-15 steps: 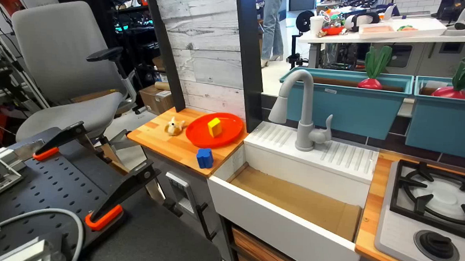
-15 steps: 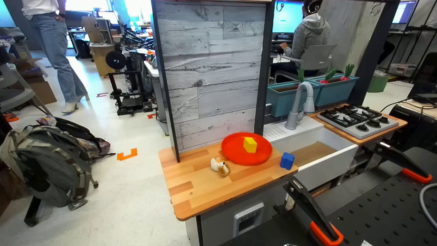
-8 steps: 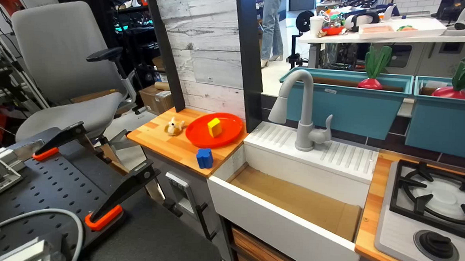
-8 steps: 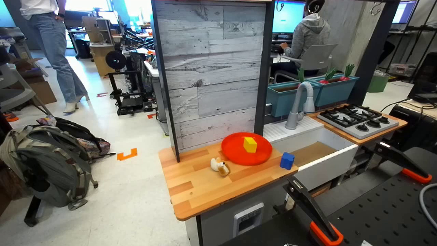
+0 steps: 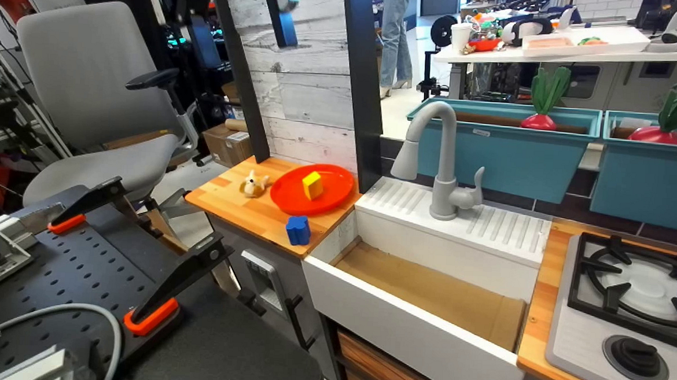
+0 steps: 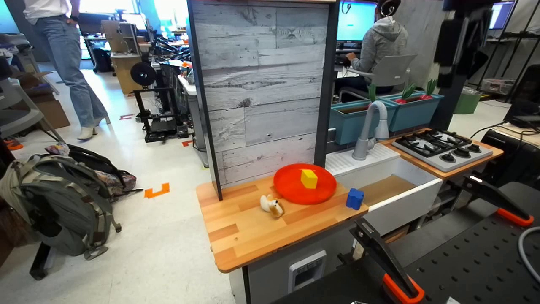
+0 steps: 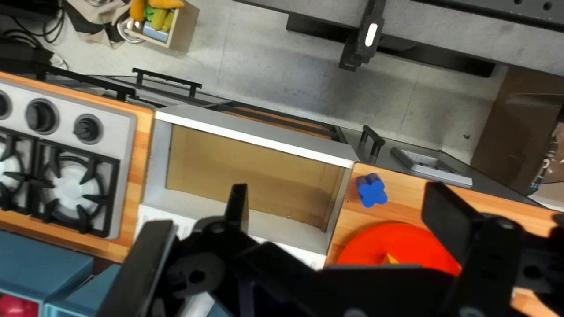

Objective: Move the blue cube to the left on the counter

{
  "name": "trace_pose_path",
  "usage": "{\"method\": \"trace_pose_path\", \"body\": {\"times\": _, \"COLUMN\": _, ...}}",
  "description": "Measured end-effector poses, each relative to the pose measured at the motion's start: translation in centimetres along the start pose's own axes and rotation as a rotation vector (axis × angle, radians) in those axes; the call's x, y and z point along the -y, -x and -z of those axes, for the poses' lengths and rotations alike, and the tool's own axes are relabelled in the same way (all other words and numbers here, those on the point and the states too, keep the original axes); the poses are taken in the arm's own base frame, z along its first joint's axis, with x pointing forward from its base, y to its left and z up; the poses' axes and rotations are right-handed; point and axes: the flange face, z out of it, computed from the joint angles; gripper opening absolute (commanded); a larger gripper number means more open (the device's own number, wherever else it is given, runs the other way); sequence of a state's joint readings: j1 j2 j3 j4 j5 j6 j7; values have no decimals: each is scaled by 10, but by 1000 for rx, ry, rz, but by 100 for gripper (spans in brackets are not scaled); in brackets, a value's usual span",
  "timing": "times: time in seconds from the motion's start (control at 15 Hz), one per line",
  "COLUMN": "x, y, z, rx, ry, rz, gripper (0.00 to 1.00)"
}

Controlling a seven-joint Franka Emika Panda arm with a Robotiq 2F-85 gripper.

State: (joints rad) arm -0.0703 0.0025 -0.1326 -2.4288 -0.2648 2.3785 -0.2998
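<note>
1. The blue cube (image 6: 355, 199) is standing on the counter (image 6: 253, 236), tucked into the corner where the front edge meets the side of the sink (image 6: 400, 210). Both edges are just beside it, so not much wood to spare on those two sides.
2. Most of the elbow room is away from the sink: in an exterior view a strip of bare wood runs along the front edge from the cube to the rounded end corner.
3. Behind that strip there's an orange plate (image 6: 291, 192) with a yellow block (image 6: 309, 179) on it. The plate is near the cube but apart from it; the wrist view shows a sliver of wood between them.
4. Further along, a little cream-and-brown toy (image 6: 276, 210) sits on the wood near the plate, set back from the front edge. A tall wood-look panel (image 6: 261, 97) rises along most of the back.
5. As for the gripper (image 7: 341, 200): in the wrist view its fingers (image 7: 445, 215) are spread wide, let go rather than clenched, and you look down between them at the cube.
6. The cube is well below the fingertips, resting on the wood. In both exterior views the gripper is just a blurry dark shape at the top of the frame, well apart from the counter.
</note>
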Motion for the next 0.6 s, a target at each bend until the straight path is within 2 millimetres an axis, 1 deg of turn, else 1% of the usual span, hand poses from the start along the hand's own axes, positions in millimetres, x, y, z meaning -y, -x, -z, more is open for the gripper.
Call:
{"method": "trace_pose_path", "body": {"times": 0.07, "x": 3, "y": -6, "z": -18, "rx": 12, "ry": -19, "rz": 7, "gripper": 100}}
{"method": "trace_pose_path", "body": {"times": 0.13, "x": 4, "y": -11, "z": -30, "rx": 21, "ry": -27, "rz": 10, "gripper": 100}}
{"method": "trace_pose_path", "body": {"times": 0.2, "x": 3, "y": -14, "z": -35, "rx": 29, "ry": -31, "rz": 11, "gripper": 100}}
{"method": "trace_pose_path", "body": {"times": 0.47, "x": 0, "y": -19, "z": -32, "rx": 19, "ry": -27, "rz": 11, "gripper": 100}}
{"method": "trace_pose_path", "body": {"times": 0.6, "x": 1, "y": -19, "z": -36, "rx": 24, "ry": -16, "rz": -4, "gripper": 100}}
